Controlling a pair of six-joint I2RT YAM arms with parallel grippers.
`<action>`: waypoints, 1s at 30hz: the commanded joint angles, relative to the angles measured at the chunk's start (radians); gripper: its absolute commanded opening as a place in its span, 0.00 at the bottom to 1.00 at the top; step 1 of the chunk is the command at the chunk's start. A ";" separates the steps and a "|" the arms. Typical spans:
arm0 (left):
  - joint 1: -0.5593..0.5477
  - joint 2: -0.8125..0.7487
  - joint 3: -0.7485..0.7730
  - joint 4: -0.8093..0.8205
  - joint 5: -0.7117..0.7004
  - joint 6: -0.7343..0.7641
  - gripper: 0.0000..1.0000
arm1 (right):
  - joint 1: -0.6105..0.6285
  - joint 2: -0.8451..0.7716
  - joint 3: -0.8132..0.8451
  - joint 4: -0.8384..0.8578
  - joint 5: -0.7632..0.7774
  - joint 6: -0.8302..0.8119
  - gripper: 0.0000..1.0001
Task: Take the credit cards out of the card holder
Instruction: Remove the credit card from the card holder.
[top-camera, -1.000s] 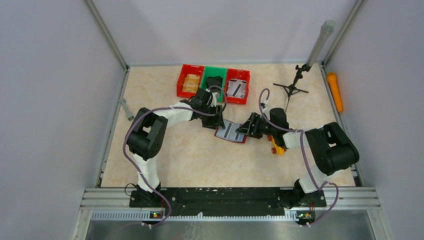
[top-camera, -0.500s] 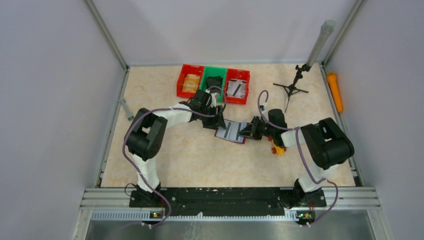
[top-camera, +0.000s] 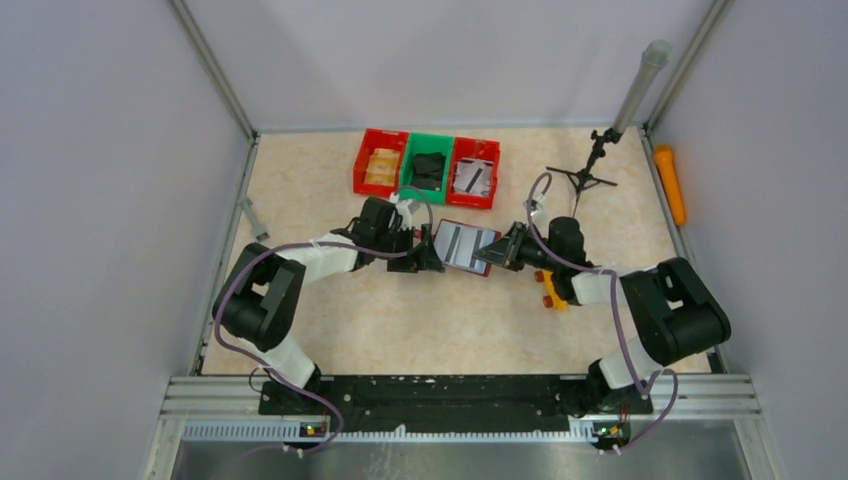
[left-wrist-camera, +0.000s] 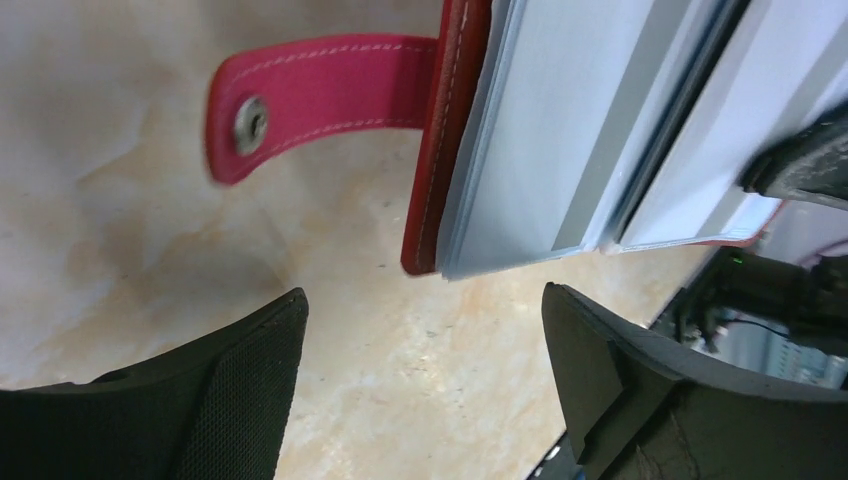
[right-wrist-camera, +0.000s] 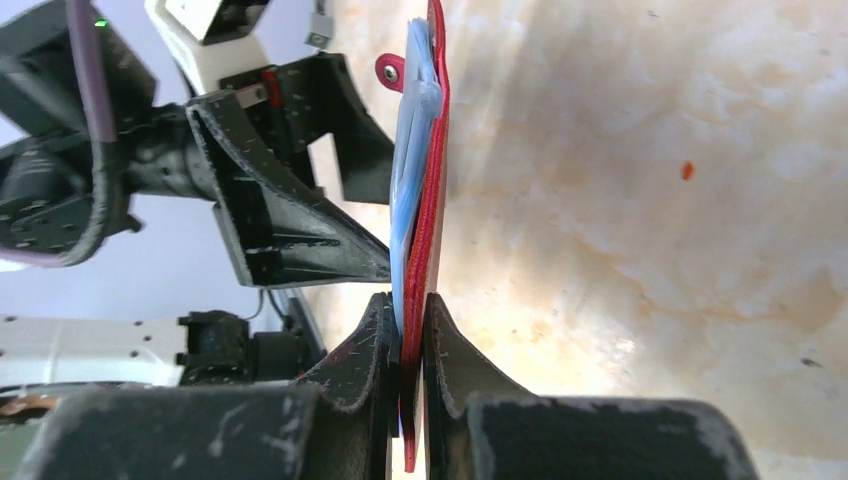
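Observation:
The card holder (top-camera: 464, 246) lies open between my two grippers, its silvery-blue sleeves (left-wrist-camera: 560, 130) facing up. The credit cards show through the sleeves. My right gripper (top-camera: 497, 256) is shut on the holder's right edge; in the right wrist view both fingers (right-wrist-camera: 375, 340) pinch the red cover (right-wrist-camera: 434, 200) and a sleeve. My left gripper (top-camera: 424, 256) stands open just left of the holder with only table between its fingers (left-wrist-camera: 235, 390). The red strap with its metal snap (left-wrist-camera: 250, 120) sticks out toward it.
Two red bins (top-camera: 379, 160) (top-camera: 475, 172) and a green bin (top-camera: 428, 165) stand in a row at the back. A small black tripod (top-camera: 585, 178) is at the back right. A yellow-orange object (top-camera: 552, 292) lies beside the right arm.
My left gripper has opened and drawn back to the left, off the holder. My right gripper has shut on the holder's right edge, and the holder has shifted slightly toward the back.

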 joint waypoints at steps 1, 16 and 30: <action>0.043 -0.051 -0.056 0.287 0.223 -0.090 0.89 | -0.007 -0.035 -0.009 0.214 -0.075 0.103 0.00; 0.078 -0.124 -0.271 1.013 0.439 -0.478 0.79 | -0.006 -0.179 -0.020 0.205 -0.143 0.174 0.00; 0.144 -0.132 -0.326 1.112 0.427 -0.548 0.27 | 0.025 -0.198 0.016 0.114 -0.196 0.125 0.00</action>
